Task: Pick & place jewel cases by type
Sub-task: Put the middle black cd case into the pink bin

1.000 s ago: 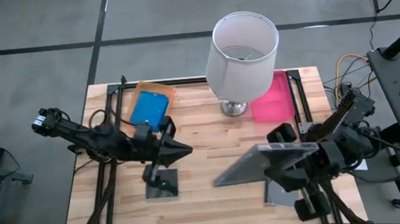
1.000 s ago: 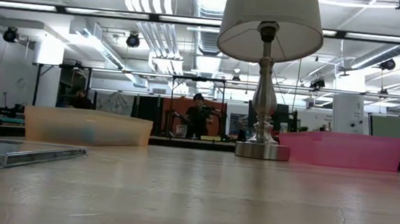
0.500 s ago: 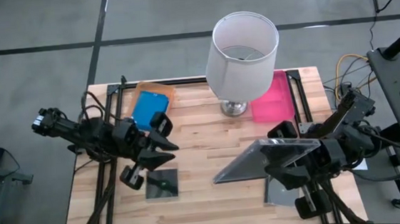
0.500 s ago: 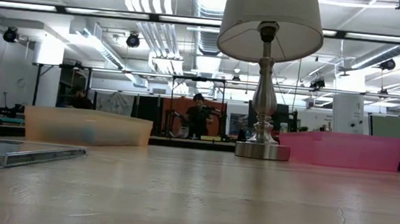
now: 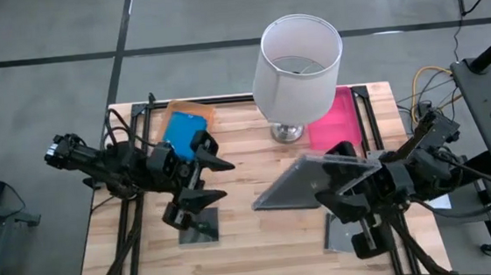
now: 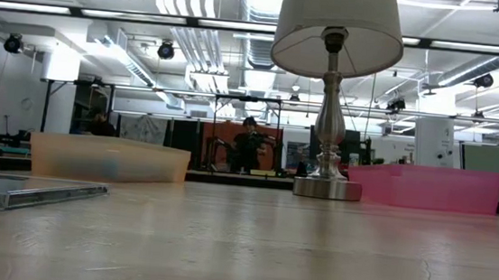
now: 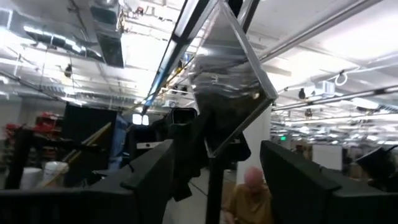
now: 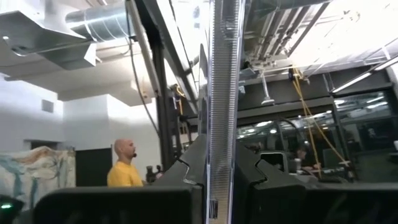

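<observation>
High view: near the front edge of the counter (image 5: 254, 242), one grey jewel case (image 5: 200, 226) is seen lying flat at front-left, another grey case (image 5: 336, 233) at front-right under the right arm. The left gripper (image 5: 207, 182) is held with fingers part open high above the front-left case, nothing in them. The right gripper (image 5: 341, 178) is clamped shut on a clear jewel case (image 5: 295, 184), raised off the counter and tilted. Farther back, a blue jewel case (image 5: 184, 133) is seen inside the orange tray (image 5: 198, 110) at back-left; the lamp (image 5: 299, 59) stands mid-back, the pink tray (image 5: 337, 123) beside it at back-right.
</observation>
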### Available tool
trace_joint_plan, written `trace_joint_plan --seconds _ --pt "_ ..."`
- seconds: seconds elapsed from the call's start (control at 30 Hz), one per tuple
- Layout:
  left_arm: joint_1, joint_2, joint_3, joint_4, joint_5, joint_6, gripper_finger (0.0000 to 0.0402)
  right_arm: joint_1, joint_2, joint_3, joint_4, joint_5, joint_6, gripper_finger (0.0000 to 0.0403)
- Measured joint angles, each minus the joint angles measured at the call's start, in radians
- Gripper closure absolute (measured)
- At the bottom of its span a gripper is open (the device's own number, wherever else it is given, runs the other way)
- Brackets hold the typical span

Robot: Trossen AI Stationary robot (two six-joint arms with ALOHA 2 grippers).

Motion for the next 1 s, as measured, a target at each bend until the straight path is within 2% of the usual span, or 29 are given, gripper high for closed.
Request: trace_joint_plan --seconds 0.37,0.5,0.63,0.8,1.0 --pt "-0.007 0.131 0.192 -0.044 -0.058 0.260 0.0179 -0.065 -0.012 0.006 0.001 0.001 -0.029 0.0384" --pt "-0.007 0.143 0.204 -0.039 -0.116 0.253 0.0179 -0.065 -0.013 0.032 -0.006 0.000 -0.086 0.0384" --pt "-0.005 0.161 0.202 0.061 -0.274 0.205 0.0179 -0.068 -0.013 0.037 -0.012 0.002 -0.149 0.0383" --pt "-0.004 0.168 0.204 0.162 -0.275 0.234 0.0179 -0.078 -0.013 0.037 -0.014 0.085 -0.192 0.0383" --pt "-0.001 0.169 0.202 0.160 -0.243 0.202 0.0179 -0.098 -0.013 0.037 -0.013 0.085 -0.203 0.0383"
